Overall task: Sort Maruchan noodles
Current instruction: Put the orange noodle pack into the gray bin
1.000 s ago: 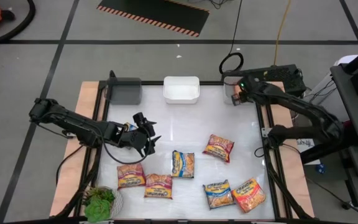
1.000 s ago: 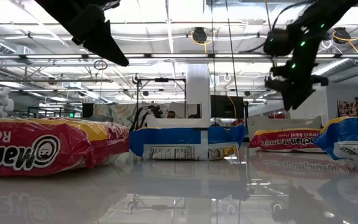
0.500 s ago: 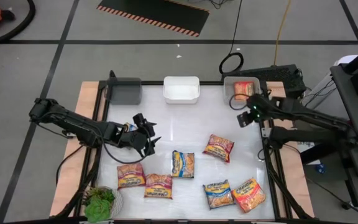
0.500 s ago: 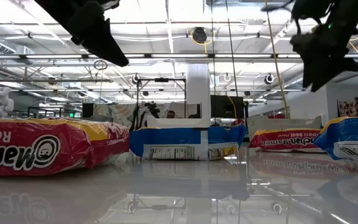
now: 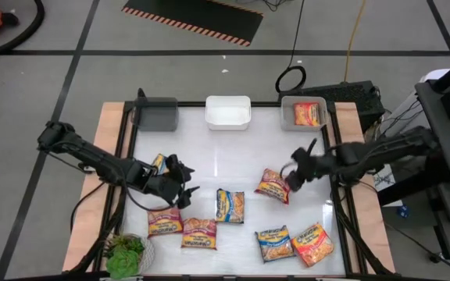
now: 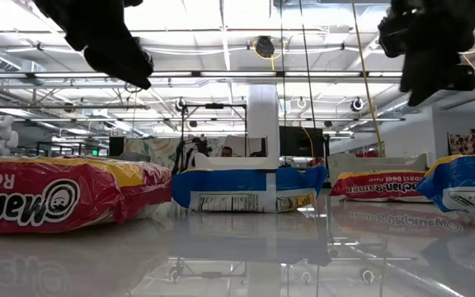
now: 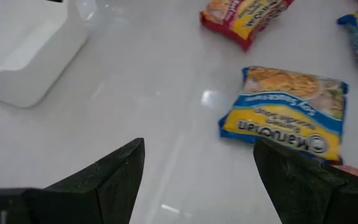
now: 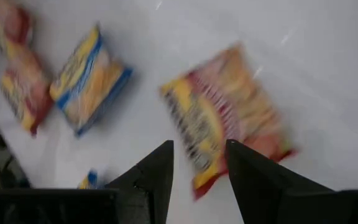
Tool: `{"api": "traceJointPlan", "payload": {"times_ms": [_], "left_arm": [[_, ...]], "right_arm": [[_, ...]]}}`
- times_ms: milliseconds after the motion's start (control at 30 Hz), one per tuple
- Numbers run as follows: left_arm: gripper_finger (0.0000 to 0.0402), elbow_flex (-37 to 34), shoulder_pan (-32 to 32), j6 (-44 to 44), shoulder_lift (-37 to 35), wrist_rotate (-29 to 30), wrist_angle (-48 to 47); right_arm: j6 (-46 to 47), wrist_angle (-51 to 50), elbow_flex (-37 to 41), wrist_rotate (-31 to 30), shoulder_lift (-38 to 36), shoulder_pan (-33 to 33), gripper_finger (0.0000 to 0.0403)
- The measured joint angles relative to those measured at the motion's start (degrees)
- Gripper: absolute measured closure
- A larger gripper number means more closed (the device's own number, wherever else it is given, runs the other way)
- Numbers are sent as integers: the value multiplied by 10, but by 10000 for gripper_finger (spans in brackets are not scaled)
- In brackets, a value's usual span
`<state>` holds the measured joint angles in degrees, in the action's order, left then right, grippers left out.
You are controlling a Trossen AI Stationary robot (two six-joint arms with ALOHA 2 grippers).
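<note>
Several Maruchan packets lie flat on the white table. A red one (image 5: 275, 186) is right of centre, a blue-and-yellow one (image 5: 230, 205) in the middle, two red ones (image 5: 165, 221) (image 5: 199, 232) near left, and a blue one (image 5: 274, 243) and an orange one (image 5: 312, 244) near right. Another packet (image 5: 307, 114) lies in the far-right bin (image 5: 287, 109). A small blue-yellow packet (image 5: 157, 162) shows beside my left arm. My left gripper (image 5: 183, 186) hangs open above bare table left of centre. My right gripper (image 5: 294, 170) is open above the red packet's (image 8: 229, 112) right end.
A grey bin (image 5: 156, 115) and a white bin (image 5: 227, 112) stand along the far edge, left of the bin holding the packet. A green plant (image 5: 125, 254) sits at the near left corner. Bare table lies between the bins and the packets.
My right gripper has left the far-right bin and swung toward the near edge and the table's middle, ending over the red packet right of centre. An orange-red packet now lies uncovered in that bin. My left gripper has shifted a little toward the near edge.
</note>
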<state>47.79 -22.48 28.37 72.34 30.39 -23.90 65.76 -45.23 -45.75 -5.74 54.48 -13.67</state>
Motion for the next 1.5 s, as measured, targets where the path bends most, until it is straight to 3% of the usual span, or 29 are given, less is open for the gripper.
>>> {"api": "traceJointPlan", "payload": {"times_ms": [300, 500, 767, 933, 1233, 1500], "left_arm": [[96, 0, -56, 40, 0, 0, 1], [96, 0, -104, 54, 1, 1, 11], [96, 0, -147, 56, 1, 21, 64], [96, 0, -164, 71, 1, 31, 72], [96, 0, -184, 123, 46, 35, 69], [96, 0, -187, 154, 107, 16, 70]], "right_arm": [[170, 73, 0, -9, 103, -190, 261], [203, 186, 0, -100, 162, -265, 261], [170, 258, -1, -196, 222, -277, 261], [182, 256, -1, -200, 245, -276, 261], [289, 172, -1, -187, 257, -278, 261], [274, 239, -1, -141, 257, -300, 261]]}}
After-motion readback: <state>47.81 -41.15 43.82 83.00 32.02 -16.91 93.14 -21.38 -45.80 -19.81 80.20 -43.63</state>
